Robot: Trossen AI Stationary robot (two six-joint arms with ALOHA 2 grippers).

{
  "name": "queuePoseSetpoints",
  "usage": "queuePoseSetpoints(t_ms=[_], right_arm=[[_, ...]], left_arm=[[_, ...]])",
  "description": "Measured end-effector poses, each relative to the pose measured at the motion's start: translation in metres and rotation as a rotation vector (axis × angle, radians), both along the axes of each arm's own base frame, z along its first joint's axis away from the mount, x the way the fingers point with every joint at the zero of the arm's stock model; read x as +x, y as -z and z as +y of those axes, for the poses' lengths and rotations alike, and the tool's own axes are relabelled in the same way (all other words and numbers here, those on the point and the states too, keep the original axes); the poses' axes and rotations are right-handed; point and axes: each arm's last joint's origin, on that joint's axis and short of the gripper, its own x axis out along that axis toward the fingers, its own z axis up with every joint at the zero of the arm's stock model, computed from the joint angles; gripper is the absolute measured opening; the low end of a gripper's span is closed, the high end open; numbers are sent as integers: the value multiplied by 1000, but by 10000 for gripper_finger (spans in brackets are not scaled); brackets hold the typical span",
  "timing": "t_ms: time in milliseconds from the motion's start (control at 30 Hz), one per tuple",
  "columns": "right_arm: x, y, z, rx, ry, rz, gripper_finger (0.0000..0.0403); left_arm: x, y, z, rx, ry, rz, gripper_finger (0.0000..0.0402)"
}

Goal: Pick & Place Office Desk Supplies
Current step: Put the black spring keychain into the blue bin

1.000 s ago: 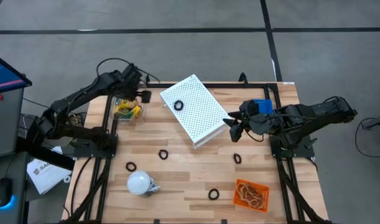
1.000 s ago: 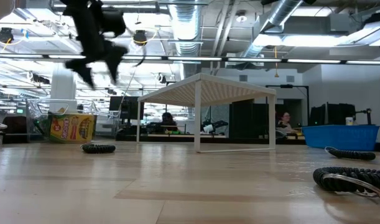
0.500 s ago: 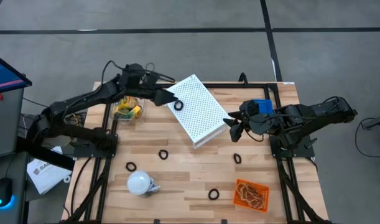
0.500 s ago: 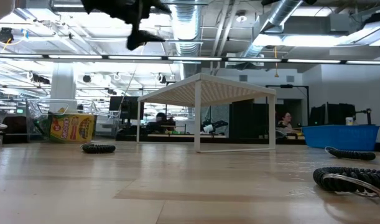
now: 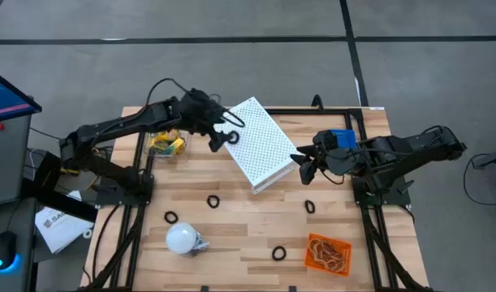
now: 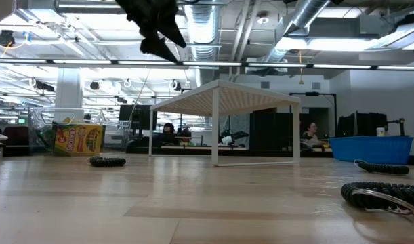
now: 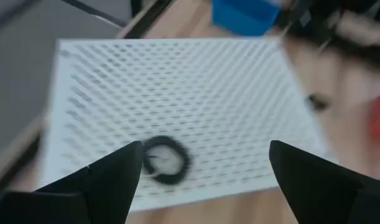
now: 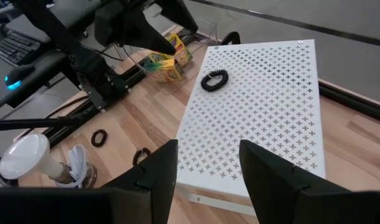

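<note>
A black ring (image 5: 233,138) lies on top of the big white perforated box (image 5: 260,150), near its far left corner. My left gripper (image 5: 221,137) hovers open just left of that ring, high above the table, with nothing between its fingers. In the left wrist view the ring (image 7: 165,159) shows just inside one finger of the gripper (image 7: 205,174). Yellow-and-green crayon boxes (image 5: 166,144) sit in a clear container at the far left. More black rings (image 5: 213,200) lie flat on the wood. My right gripper (image 5: 306,168) waits open and empty off the box's right corner.
An orange tray (image 5: 327,253) of tan rubber bands sits near right, and a blue bin (image 5: 341,138) far right behind my right gripper. A white bulb-like object (image 5: 183,238) lies near left. Loose black rings (image 5: 310,207) dot the table's middle and near side (image 5: 278,254).
My left gripper has swung from above the crayon container toward the table's right, rising a little and rolling about its own line. It now stands over the white box's left corner beside the ring. It has stayed open.
</note>
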Motion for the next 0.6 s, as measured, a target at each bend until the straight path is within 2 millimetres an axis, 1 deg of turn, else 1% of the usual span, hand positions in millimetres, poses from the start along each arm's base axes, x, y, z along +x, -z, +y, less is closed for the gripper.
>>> queuePoseSetpoints(t_ms=[100, 167, 267, 333, 433, 500, 600], right_arm=[[0, 0, 0, 0, -1, 0, 169], [0, 0, 0, 5, -1, -1, 169], [0, 0, 0, 14, 4, -7, 169], [0, 0, 0, 22, 9, -13, 169], [0, 0, 0, 44, 16, -23, 169], [0, 0, 0, 58, 17, -26, 169], [0, 0, 1, 65, 18, -29, 169]], left_arm=[[14, -7, -7, 109, 36, 75, 341], [25, -6, -8, 139, 30, 94, 341], [38, 8, -1, 131, 23, 157, 338], [42, 22, 7, 108, 5, 230, 330], [45, 38, 19, 95, -31, 310, 314], [46, 43, 25, 114, -30, 339, 302], [46, 46, 30, 144, -12, 363, 286]])
